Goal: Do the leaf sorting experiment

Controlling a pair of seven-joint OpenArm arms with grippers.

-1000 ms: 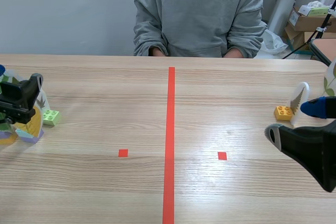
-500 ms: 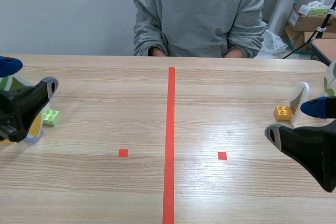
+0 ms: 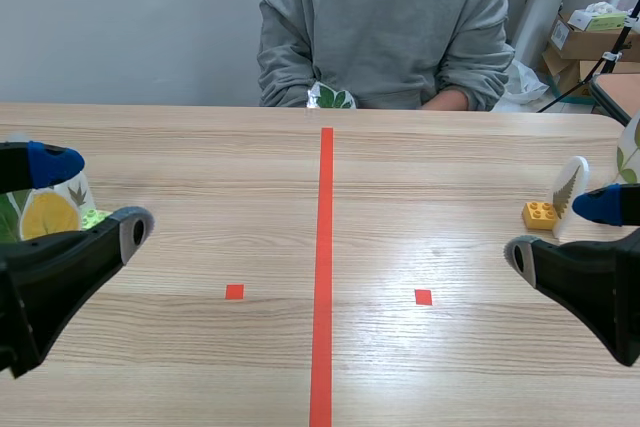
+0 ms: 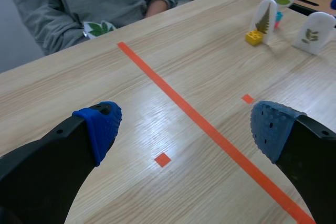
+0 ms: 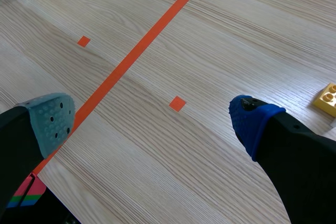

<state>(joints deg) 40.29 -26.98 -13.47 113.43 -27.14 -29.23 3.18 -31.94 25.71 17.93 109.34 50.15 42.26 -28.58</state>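
**A:** Where are the leaves?

**B:** One leaf card [image 3: 331, 97] sits top centre, by the person's [image 3: 380, 17] hands. A yellow-leaf card [image 3: 45, 212] stands at the left edge beside a green brick [image 3: 97, 217]. A fern card [image 3: 571, 190] stands against an orange brick [image 3: 539, 214] at the right edge.

**A:** Grippers?

**B:** The left gripper [image 3: 94, 196] and right gripper [image 5: 152, 121] are low at either side, fingers spread, holding nothing.

**A:** Which step?

**B:** Probably waiting for the next card. One arm must then reach to the centre and pinch its edge.
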